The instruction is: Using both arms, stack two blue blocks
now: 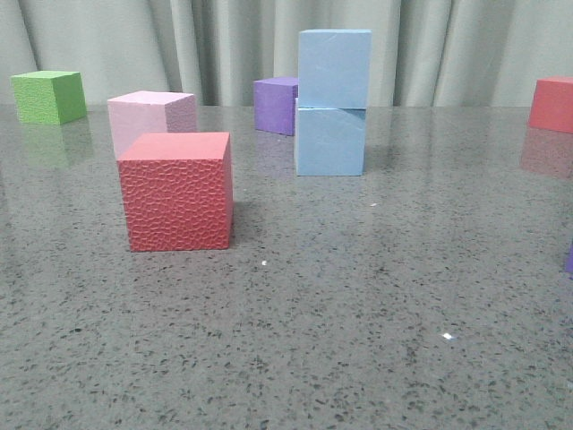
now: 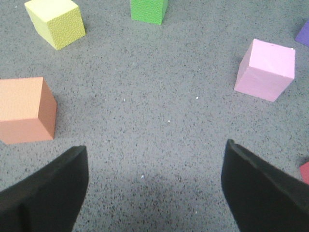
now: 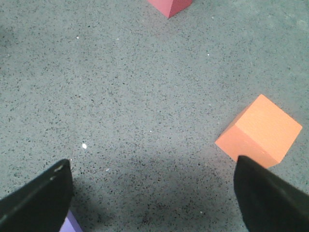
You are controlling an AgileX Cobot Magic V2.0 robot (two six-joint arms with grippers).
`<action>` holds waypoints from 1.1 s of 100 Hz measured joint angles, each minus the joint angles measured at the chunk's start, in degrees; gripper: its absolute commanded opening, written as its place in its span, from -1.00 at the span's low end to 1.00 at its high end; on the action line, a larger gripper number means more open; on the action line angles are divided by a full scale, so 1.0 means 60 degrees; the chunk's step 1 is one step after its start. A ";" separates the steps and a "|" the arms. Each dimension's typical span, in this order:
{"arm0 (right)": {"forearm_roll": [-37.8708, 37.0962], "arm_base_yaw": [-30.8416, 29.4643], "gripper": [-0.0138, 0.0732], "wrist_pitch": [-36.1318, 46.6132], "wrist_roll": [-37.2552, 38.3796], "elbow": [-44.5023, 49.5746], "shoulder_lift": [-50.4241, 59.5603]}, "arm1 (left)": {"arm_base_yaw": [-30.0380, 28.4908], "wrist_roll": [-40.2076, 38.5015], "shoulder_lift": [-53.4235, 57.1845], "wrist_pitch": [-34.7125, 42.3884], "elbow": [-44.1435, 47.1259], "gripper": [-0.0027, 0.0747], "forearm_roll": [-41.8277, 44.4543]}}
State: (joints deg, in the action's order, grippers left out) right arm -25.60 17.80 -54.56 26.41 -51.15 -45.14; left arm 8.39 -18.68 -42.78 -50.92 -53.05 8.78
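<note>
So the two blue blocks are already stacked: the upper blue block sits square on the lower blue block, edges pretty much lined up, out toward the far middle of the grey speckled table in the front view. Just behind and left of the stack there's a purple cube, partly hidden by it. Further left is a pale pink cube, and right in front of that a red textured cube covering its lower part. A green cube sits way off at the far left, and another red cube is at the right edge. Neither arm touches the stack. The left gripper has its fingers spread wide with nothing between them, just bare table, with an orange cube and a yellow cube around it. The right gripper is spread wide and empty too, near an orange block.
</note>
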 measured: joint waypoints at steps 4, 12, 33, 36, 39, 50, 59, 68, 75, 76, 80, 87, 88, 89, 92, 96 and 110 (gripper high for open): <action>0.0007 0.0000 0.84 0.0000 0.0000 0.0000 0.0082 | 0.0000 -0.0034 0.0191 0.0016 0.0178 0.48 0.0000; 0.0022 0.0000 0.84 0.0000 0.0000 0.0000 0.0263 | 0.0000 -0.0086 0.0481 0.0016 0.0474 0.48 0.0000; 0.0022 0.0000 0.84 0.0004 0.0000 0.0271 0.0877 | 0.0000 -0.0252 0.1170 0.0170 0.1177 0.48 0.0000; 0.0022 0.0000 0.84 0.0027 0.0000 0.0410 0.0973 | 0.0000 -0.0262 0.1291 0.0213 0.1309 0.48 0.0000; 0.0022 0.0000 0.84 0.0044 0.0000 0.0531 0.1094 | 0.0000 -0.0262 0.1386 0.0237 0.1411 0.48 0.0000; 0.0022 0.0000 0.84 0.0182 0.0000 0.0966 0.1459 | 0.0000 -0.0275 0.1737 0.0277 0.1787 0.48 0.0000; 0.0022 0.0000 0.84 0.0355 0.0000 0.1208 0.1759 | 0.0000 -0.0284 0.1908 0.0277 0.2056 0.48 -0.0017; 0.0022 0.0000 0.84 0.0478 0.0000 0.1374 0.1950 | 0.0000 -0.0284 0.1976 0.0299 0.2199 0.48 -0.0008; 0.0022 0.0000 0.84 0.0483 0.0000 0.1394 0.1990 | 0.0000 -0.0284 0.1991 0.0299 0.2221 0.48 -0.0023; 0.0022 0.0000 0.84 0.0498 0.0000 0.1398 0.1996 | 0.0000 -0.0284 0.1991 0.0325 0.2221 0.48 -0.0023; 0.0022 0.0000 0.84 0.0519 0.0000 0.1415 0.1996 | 0.0000 -0.0284 0.1991 0.0354 0.2221 0.48 -0.0023; 0.0022 0.0000 0.84 0.0519 0.0000 0.1437 0.2011 | 0.0000 -0.0284 0.1991 0.0394 0.2221 0.48 -0.0023; 0.0022 0.0000 0.84 0.0519 0.0000 0.1436 0.2011 | 0.0000 -0.0284 0.1991 0.0394 0.2221 0.48 -0.0023; 0.0022 0.0000 0.84 0.0519 0.0000 0.1436 0.2011 | 0.0000 -0.0284 0.1991 0.0394 0.2221 0.48 -0.0023; 0.0022 0.0000 0.84 0.0519 0.0000 0.1436 0.2011 | 0.0000 -0.0284 0.1991 0.0407 0.2221 0.48 -0.0023; 0.0022 0.0000 0.84 0.0519 0.0000 0.1436 0.2011 | 0.0000 -0.0298 0.1991 0.0416 0.2221 0.48 -0.0023; 0.0022 0.0000 0.80 0.0519 0.0000 0.1436 0.2011 | 0.0000 -0.0298 0.1991 0.0416 0.2221 0.48 -0.0023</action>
State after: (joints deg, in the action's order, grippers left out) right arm -25.47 17.80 -51.44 26.41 -42.53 -33.07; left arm 8.39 -20.47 -30.84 -48.43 -39.72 8.64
